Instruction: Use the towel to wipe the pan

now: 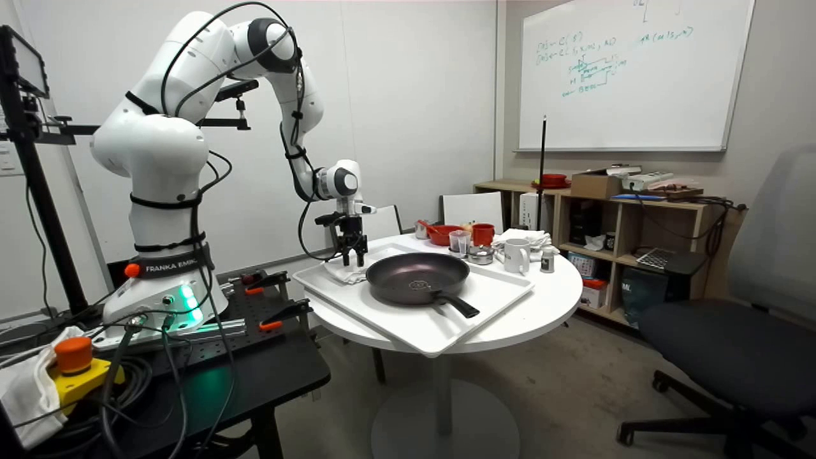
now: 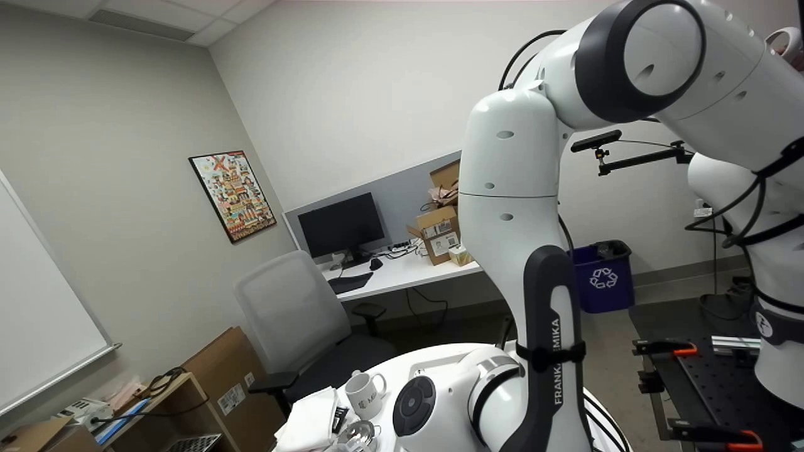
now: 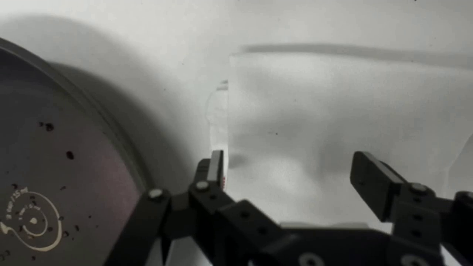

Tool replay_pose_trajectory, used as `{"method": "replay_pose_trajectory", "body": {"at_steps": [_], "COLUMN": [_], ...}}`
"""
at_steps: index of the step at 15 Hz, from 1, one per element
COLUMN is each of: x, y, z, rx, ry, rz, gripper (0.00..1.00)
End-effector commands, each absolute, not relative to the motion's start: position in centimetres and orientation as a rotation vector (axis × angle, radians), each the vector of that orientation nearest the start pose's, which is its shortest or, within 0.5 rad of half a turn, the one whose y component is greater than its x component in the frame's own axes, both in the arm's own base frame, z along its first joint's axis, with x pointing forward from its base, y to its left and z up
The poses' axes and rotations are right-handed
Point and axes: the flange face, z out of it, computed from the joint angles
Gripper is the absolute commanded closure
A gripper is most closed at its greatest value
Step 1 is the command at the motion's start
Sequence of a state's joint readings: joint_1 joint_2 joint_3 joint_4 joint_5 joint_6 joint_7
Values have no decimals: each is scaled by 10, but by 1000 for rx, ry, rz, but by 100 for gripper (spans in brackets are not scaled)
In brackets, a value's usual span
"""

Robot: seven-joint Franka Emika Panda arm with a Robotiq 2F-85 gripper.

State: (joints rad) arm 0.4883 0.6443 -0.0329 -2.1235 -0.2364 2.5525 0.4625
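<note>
Presumably for a short carry, the towel (image 3: 332, 111) lies just beside the pan (image 1: 417, 274), on the same tray (image 1: 414, 324). Over the towel the gripper (image 3: 290, 166) hangs, jaws apart, perhaps to gather a fold.

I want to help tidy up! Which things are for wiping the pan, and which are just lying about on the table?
For wiping:
black pan
white towel
gripper
tray under pan and towel

Just lying about:
red bowl
clear cup
red cup
white mug

Softly glossy pan (image 1: 415, 278), matt cloth towel (image 3: 329, 125), smooth plastic-looking tray (image 1: 440, 328)
</note>
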Motion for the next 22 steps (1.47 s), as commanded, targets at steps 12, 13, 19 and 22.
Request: {"method": "replay_pose_trajectory", "body": {"at_steps": [12, 13, 19, 22], "x": [491, 491, 491, 491], "y": [207, 207, 198, 197], "z": [70, 68, 51, 48], "rx": [-3173, -3158, -3131, -3133], "ry": [-312, -321, -283, -265], "rz": [335, 344, 396, 399], "gripper": [0, 0, 0, 0]}}
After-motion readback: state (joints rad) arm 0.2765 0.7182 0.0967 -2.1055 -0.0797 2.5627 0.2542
